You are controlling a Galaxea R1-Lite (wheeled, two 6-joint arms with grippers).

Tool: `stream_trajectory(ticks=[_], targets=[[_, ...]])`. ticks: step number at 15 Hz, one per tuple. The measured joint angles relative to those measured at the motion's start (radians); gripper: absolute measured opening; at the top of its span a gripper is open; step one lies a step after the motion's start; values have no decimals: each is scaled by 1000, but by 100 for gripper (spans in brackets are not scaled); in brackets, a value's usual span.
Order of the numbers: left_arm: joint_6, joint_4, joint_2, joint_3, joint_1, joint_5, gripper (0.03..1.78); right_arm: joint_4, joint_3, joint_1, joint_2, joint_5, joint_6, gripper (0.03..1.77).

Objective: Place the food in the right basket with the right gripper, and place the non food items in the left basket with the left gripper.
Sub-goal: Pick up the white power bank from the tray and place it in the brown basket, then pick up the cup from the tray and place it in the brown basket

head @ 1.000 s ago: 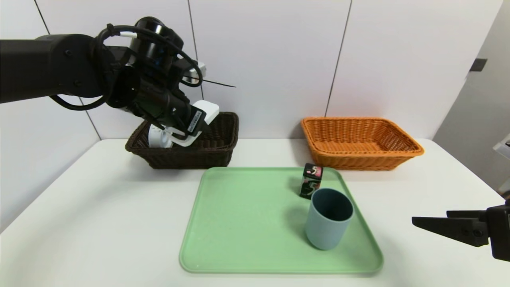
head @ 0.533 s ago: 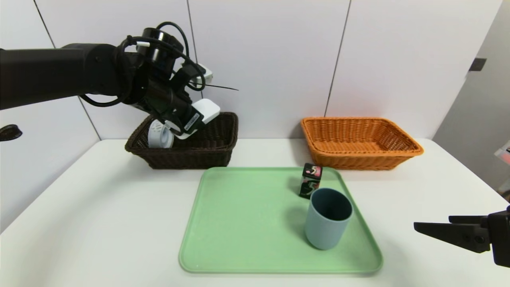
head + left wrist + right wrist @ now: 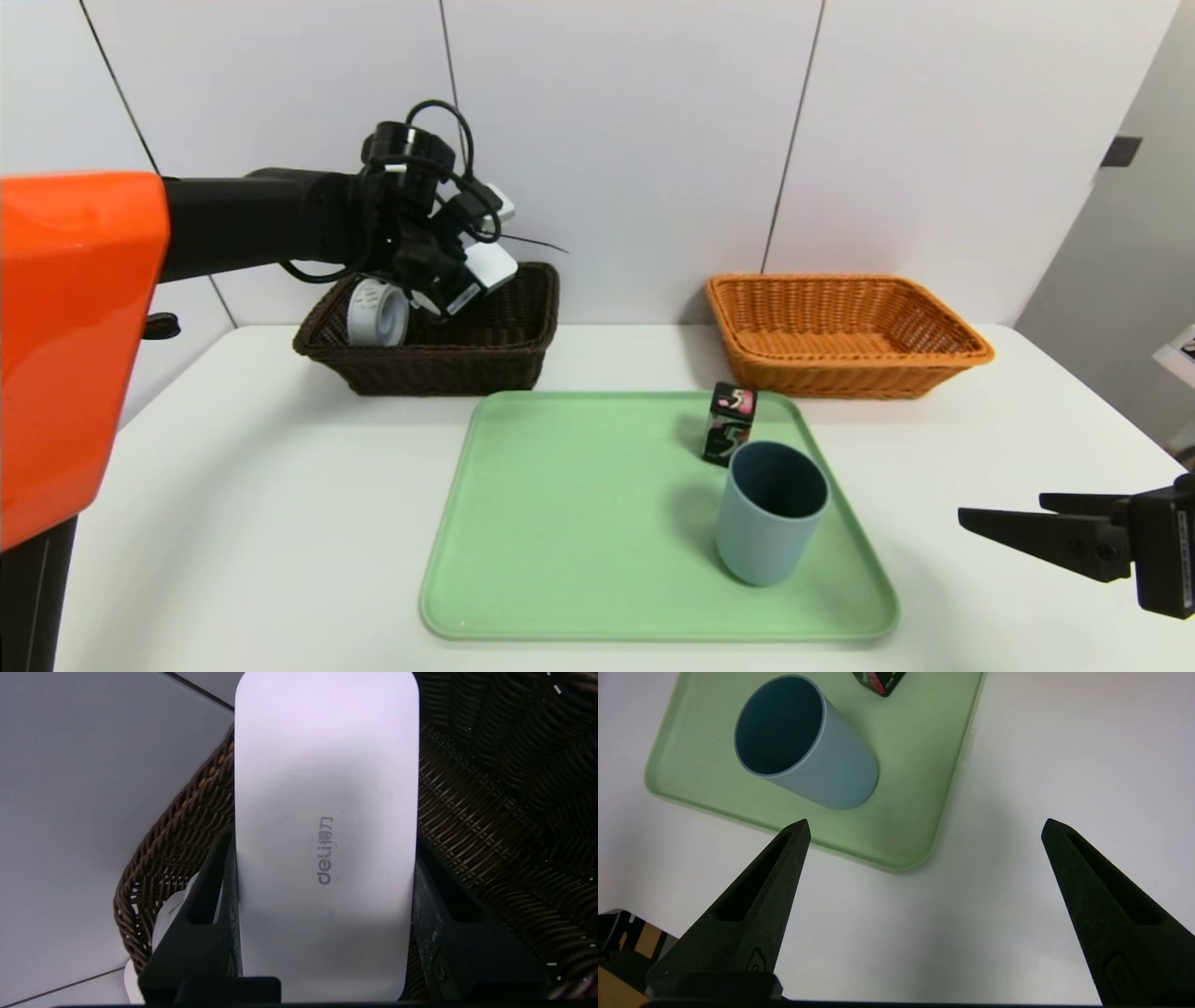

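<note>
Gripping a white oblong case by its two long sides, the left end effector hangs over the dark brown basket at the back left of the bench. Its two black fingers press flat against the case, which stands out past their tips toward the woven basket floor. From the head view the case appears to reach down below the basket's rim, though the arm hides part of it. A grey logo is printed on the case's face.

The right end effector is parked low over the bench at the front right, just off the tray's near right corner. Its fingers are spread wide, with nothing between them and nothing touching them.

Count of things: two baskets, the dark brown one on the left and an orange one on the right, both against the wall. One white roll lies on its side inside the dark basket, next to the left end effector. One green tray sits in the middle of the bench. On the tray stand one blue-grey cup, upright and open at the top, and one small dark printed box just behind it, close but with contact unclear.
</note>
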Motion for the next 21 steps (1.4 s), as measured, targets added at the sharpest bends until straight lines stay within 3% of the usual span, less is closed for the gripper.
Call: stream_trajectory(ticks=[4, 9, 15, 17, 21], targets=[[2, 0, 33, 0, 16, 1, 100, -13, 15, 0, 3, 0, 0, 171], [-2, 0, 40, -1, 22, -1, 131, -16, 15, 0, 3, 1, 0, 171], [-57, 20, -21, -2, 34, -6, 152, -13, 7, 0, -2, 2, 0, 171], [-113, 75, -69, -2, 32, -9, 156, -13, 4, 0, -9, 2, 0, 171], [-409, 110, -148, -2, -24, -9, 162, -14, 2, -1, -16, -2, 7, 171]])
